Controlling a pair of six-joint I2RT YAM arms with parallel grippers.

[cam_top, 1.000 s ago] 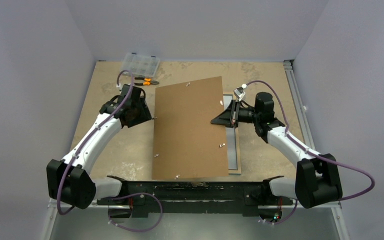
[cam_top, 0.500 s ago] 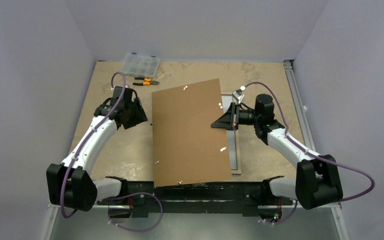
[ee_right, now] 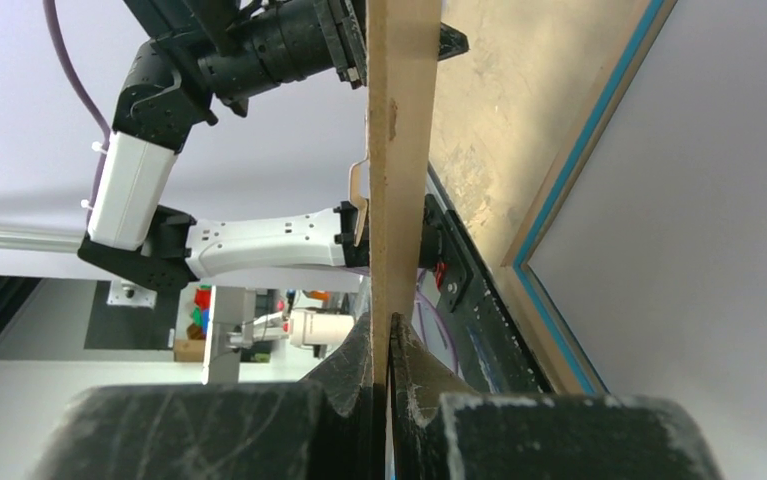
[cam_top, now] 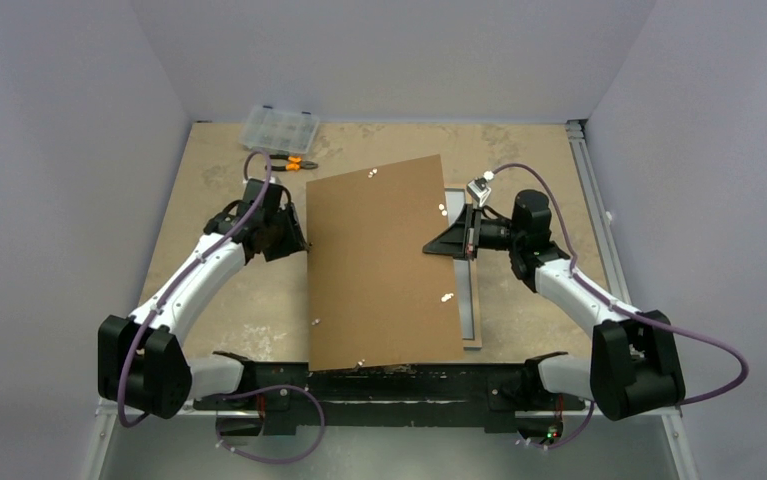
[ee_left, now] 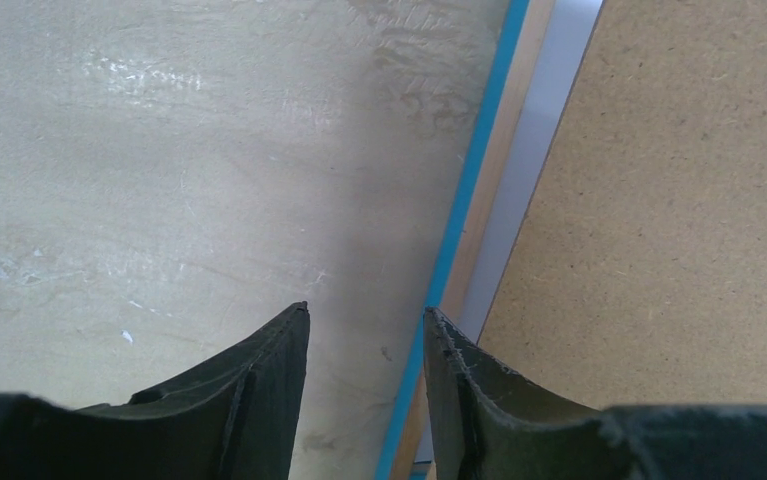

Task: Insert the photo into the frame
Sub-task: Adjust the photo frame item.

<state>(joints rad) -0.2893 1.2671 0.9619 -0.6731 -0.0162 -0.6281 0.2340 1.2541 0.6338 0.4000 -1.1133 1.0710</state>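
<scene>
My right gripper is clamped shut on the right edge of the brown backing board. In the right wrist view its fingertips pinch the board's thin edge, and the board rises tilted above the table. The frame lies flat on the table beneath the board, and only a strip of it shows past the board's right side. My left gripper sits at the board's left edge with its fingers parted about halfway, gripping nothing. The frame's blue edge runs between them. A plain pale sheet fills the frame's opening. I cannot tell whether it is the photo.
</scene>
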